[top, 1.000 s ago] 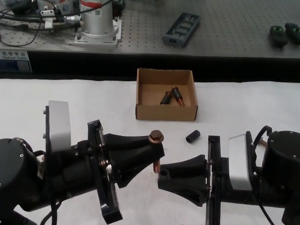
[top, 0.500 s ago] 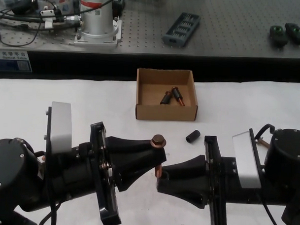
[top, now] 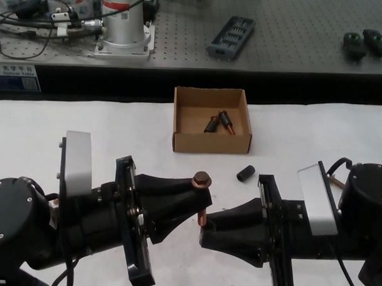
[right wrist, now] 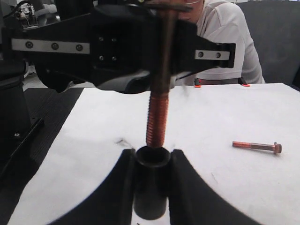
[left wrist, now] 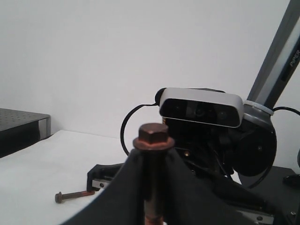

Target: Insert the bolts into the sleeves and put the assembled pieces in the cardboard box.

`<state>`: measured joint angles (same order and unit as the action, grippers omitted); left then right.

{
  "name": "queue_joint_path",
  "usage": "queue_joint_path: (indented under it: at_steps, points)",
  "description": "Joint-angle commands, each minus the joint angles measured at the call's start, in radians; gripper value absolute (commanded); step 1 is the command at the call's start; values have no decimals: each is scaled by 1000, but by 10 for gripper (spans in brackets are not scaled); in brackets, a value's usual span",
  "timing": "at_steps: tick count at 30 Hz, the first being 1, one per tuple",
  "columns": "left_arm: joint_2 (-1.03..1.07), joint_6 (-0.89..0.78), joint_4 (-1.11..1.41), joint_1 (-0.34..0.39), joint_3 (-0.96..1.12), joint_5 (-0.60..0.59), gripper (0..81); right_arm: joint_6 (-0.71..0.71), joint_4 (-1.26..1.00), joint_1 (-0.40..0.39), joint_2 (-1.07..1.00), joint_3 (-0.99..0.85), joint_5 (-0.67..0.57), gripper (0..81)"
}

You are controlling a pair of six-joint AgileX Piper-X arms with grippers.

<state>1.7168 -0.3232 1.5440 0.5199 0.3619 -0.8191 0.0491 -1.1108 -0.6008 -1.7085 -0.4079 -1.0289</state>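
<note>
Bolt (right wrist: 157, 117), clenched upright in left claw (left wrist: 152, 161), tip at the rim of sleeve (right wrist: 151, 187) grasped by right claw (right wrist: 152, 164).

The bolt (right wrist: 157, 119) stands over the sleeve (right wrist: 151, 187), cardboard box (top: 210, 143) behind.

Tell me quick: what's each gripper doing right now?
Left gripper: shut on a bolt, head up.
Right gripper: shut on a sleeve, its mouth just under the bolt's tip.
</note>
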Motion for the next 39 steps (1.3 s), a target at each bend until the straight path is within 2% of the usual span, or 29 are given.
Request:
queue_joint_path:
  at_steps: [1, 14, 21, 39]
  points:
    - [36, -16, 9, 4, 5, -9, 6, -37, -69, 7, 3, -7, -21, 71]
    - [36, -19, 9, 4, 5, -9, 6, -38, -42, 7, 3, -7, -21, 71]
    - [25, -19, 9, 4, 5, 28, 6, -26, -8, 7, 3, -7, -21, 71]
    - [-34, -134, 9, 4, 4, 22, 6, -26, 31, 7, 3, -7, -21, 71]
